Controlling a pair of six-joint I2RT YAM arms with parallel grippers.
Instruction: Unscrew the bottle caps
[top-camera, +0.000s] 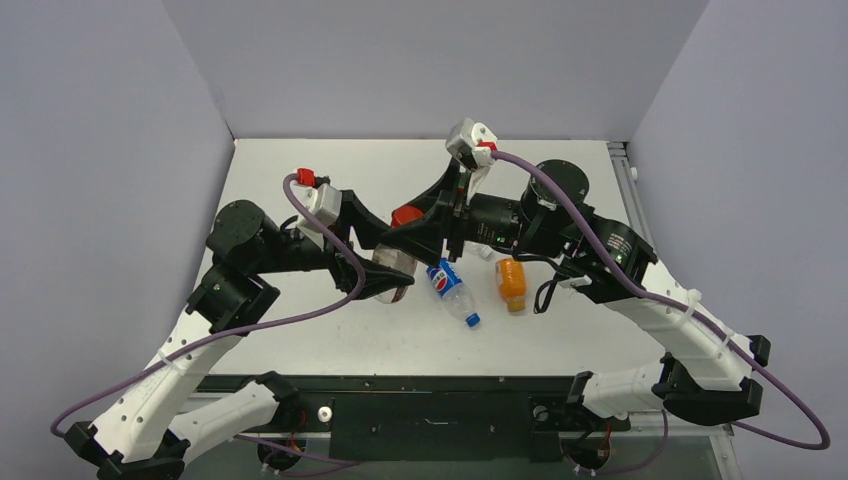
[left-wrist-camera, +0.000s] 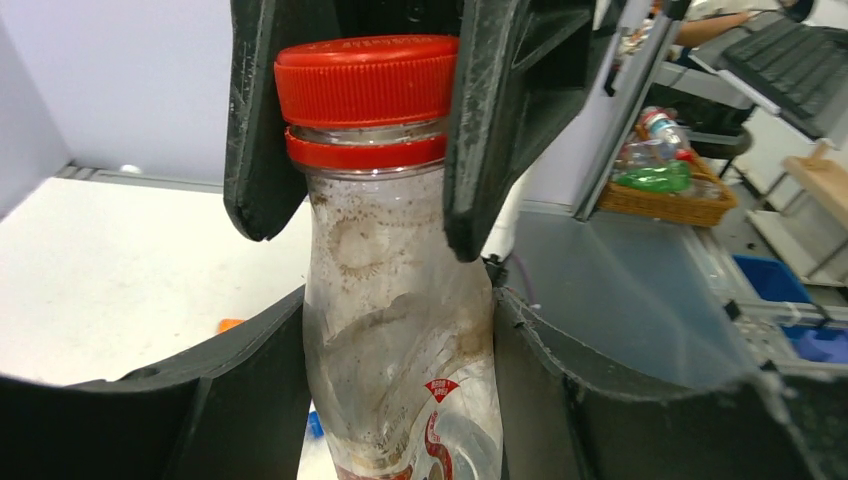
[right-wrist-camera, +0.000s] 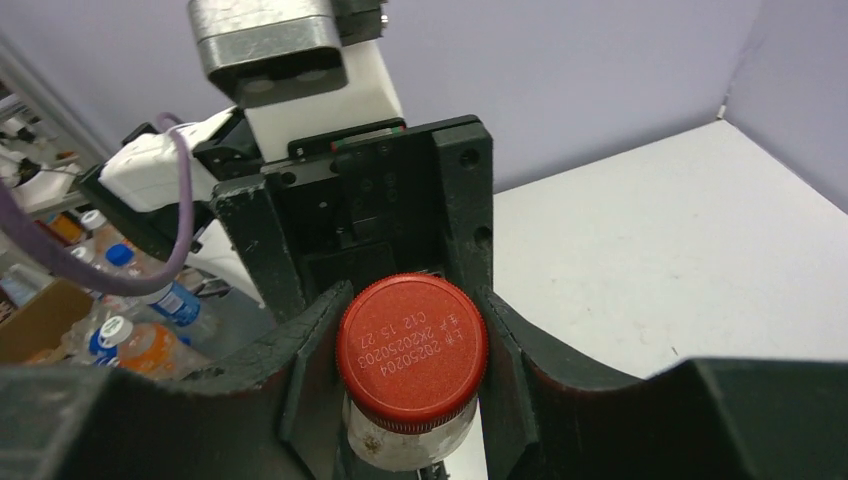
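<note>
The short bottle (left-wrist-camera: 385, 250), clear with a reddish label, is held by its body in the left claw (left-wrist-camera: 395, 330). The jaws are closed partway and pressed against both sides, so that the soft wall is dented inward. It appears to be raised off the tabletop (top-camera: 380, 170) between the two arms, near the middle. This placing is judged to serve the twist: the body is kept from turning, and the neck is presented toward the other arm.

The red cap (right-wrist-camera: 412, 345) is gripped by the right claw (right-wrist-camera: 410, 310). Its fingers are drawn in narrowly against opposite sides of the ribbed rim (seen end-on in the right wrist view, with the printed date code facing the camera). The cap is still on the neck, and its tamper ring is seen just beneath it in the left wrist view, with a gap of clear neck between them, so the cap is already partly unscrewed. A rotation of the right wrist about the neck's axis is judged to be what is called for.

The Pepsi bottle (top-camera: 452, 290) and the orange bottle (top-camera: 511, 283) are left lying on the tabletop just beside the work. Whether their caps are loosened cannot be told.
</note>
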